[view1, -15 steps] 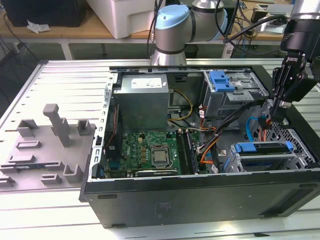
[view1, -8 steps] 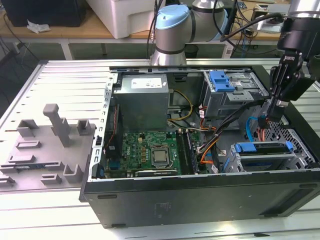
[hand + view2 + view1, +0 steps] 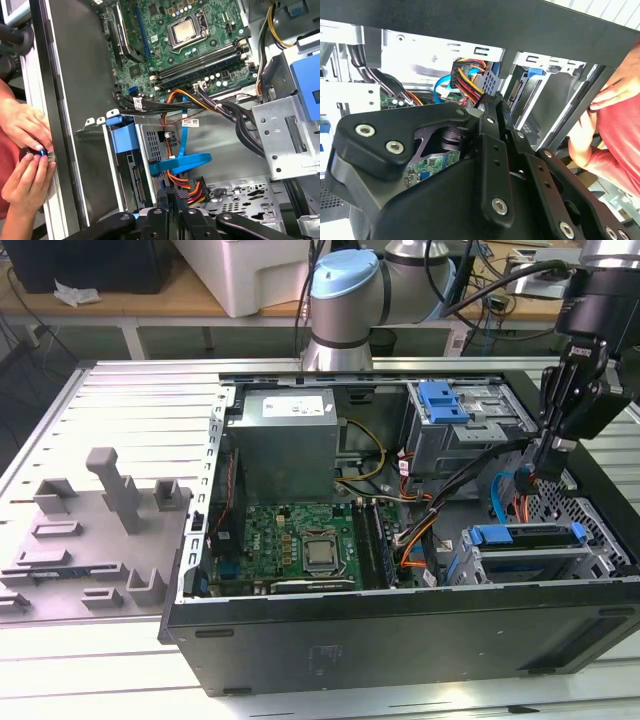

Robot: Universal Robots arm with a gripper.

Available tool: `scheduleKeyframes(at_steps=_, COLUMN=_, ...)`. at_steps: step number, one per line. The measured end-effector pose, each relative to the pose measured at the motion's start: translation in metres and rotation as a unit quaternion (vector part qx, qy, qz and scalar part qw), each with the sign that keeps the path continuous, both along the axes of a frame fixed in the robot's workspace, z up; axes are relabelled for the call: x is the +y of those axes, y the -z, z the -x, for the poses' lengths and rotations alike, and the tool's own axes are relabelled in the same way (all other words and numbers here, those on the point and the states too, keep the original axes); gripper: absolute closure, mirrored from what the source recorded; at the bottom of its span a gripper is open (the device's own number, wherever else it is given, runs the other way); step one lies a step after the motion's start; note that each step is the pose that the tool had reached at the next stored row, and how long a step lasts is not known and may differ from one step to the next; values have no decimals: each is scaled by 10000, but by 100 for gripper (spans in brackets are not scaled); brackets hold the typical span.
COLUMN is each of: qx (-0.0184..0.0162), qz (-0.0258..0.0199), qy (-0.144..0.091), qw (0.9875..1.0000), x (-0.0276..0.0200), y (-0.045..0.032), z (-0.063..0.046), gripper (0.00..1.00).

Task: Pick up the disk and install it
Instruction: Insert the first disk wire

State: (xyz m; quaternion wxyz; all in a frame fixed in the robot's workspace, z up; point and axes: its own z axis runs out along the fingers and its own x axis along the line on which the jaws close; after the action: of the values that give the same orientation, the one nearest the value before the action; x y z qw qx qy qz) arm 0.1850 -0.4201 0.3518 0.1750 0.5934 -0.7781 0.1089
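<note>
Evidently jaws closed on a cable, near the disk (image 3: 525, 558) in its case (image 3: 400, 640).

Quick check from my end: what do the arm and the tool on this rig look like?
The arm is silver-grey, with rounded joints and a light blue end cap. A black cable runs to its black wrist section. The tool is matte black, built of jointed links dotted with silver screw heads.

Blue-railed disk (image 3: 527, 552) in drive bay
</note>
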Motion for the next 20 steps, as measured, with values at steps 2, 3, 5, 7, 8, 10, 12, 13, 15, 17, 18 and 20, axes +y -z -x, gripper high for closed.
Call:
scheduleKeyframes(at_steps=2, qx=-9, qz=-57, qy=0, qw=10000, x=-24, y=-11, z=7, gripper=83)
scheduleKeyframes(at_steps=3, qx=-13, qz=-81, qy=0, qw=10000, x=-36, y=-16, z=10, gripper=83)
scheduleKeyframes(at_steps=5, qx=-21, qz=-127, qy=0, qw=9999, x=-58, y=-27, z=17, gripper=83)
scheduleKeyframes(at_steps=7, qx=-29, qz=-179, qy=0, qw=9998, x=-82, y=-38, z=24, gripper=83)
scheduleKeyframes(at_steps=8, qx=-32, qz=-201, qy=0, qw=9998, x=-91, y=-44, z=27, gripper=83)
scheduleKeyframes(at_steps=10, qx=-40, qz=-244, qy=0, qw=9997, x=-108, y=-55, z=34, gripper=83)
scheduleKeyframes(at_steps=12, qx=-48, qz=-295, qy=0, qw=9996, x=-123, y=-68, z=42, gripper=83)
scheduleKeyframes(at_steps=13, qx=-54, qz=-331, qy=0, qw=9994, x=-131, y=-73, z=45, gripper=83)
scheduleKeyframes(at_steps=15, qx=-71, qz=-448, qy=-1, qw=9990, x=-159, y=-86, z=52, gripper=83)
scheduleKeyframes(at_steps=17, qx=-79, qz=-472, qy=-18, qw=9989, x=-181, y=-91, z=58, gripper=83)
scheduleKeyframes(at_steps=18, qx=-83, qz=-486, qy=-31, qw=9988, x=-197, y=-94, z=61, gripper=83)
scheduleKeyframes(at_steps=20, qx=-85, qz=-494, qy=-39, qw=9987, x=-204, y=-93, z=63, gripper=83)
